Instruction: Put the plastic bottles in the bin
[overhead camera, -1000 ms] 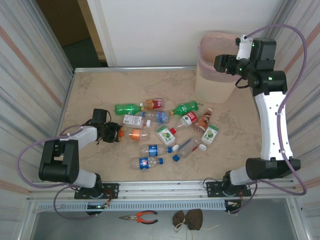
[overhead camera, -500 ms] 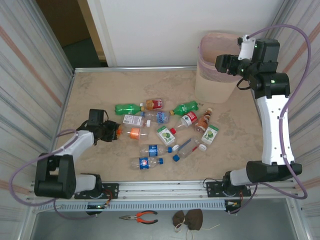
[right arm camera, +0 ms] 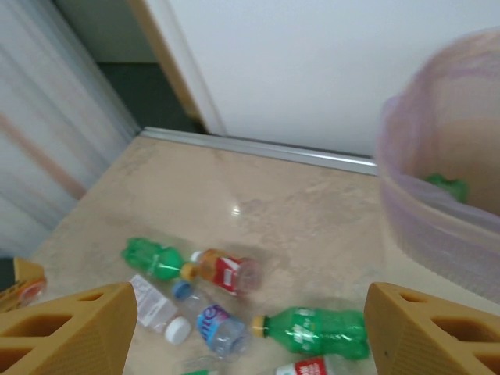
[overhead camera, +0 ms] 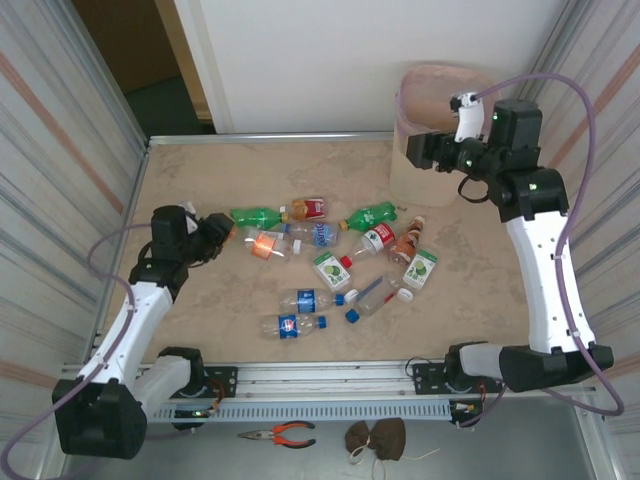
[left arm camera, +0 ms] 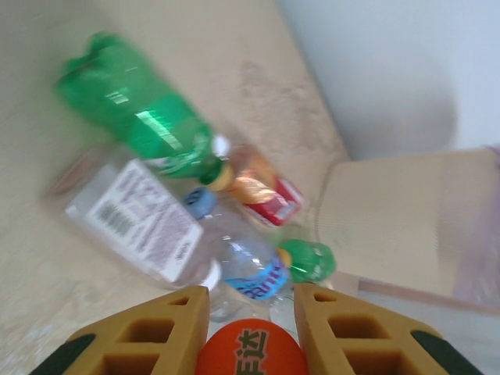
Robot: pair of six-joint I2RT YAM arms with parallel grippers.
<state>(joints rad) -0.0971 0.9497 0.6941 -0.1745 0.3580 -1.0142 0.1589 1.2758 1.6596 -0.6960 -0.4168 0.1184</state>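
Several plastic bottles [overhead camera: 330,262] lie scattered mid-table, among them a green one [overhead camera: 255,216] and a red-labelled one [overhead camera: 308,208]. My left gripper [overhead camera: 232,238] is shut on an orange-labelled bottle [overhead camera: 265,245] at the left end of the heap. The bottle's orange cap [left arm camera: 250,353] sits between my fingers [left arm camera: 160,328] in the left wrist view, with a clear white-labelled bottle [left arm camera: 141,219] and a green one [left arm camera: 137,117] beyond. The pale pink bin [overhead camera: 425,185] stands at the back right. My right gripper [overhead camera: 420,150] hangs open and holding nothing beside the bin's near rim. A green bottle [right arm camera: 445,187] lies inside the bin [right arm camera: 437,226].
Orange-handled pliers [overhead camera: 281,433] and a brown lump [overhead camera: 376,438] lie on the ledge below the table's front rail. Corrugated walls close both sides, and a metal rail [overhead camera: 270,137] runs along the back.
The left gripper has shut on the orange-labelled bottle and risen with it. The right gripper has shifted left, off the bin's rim.
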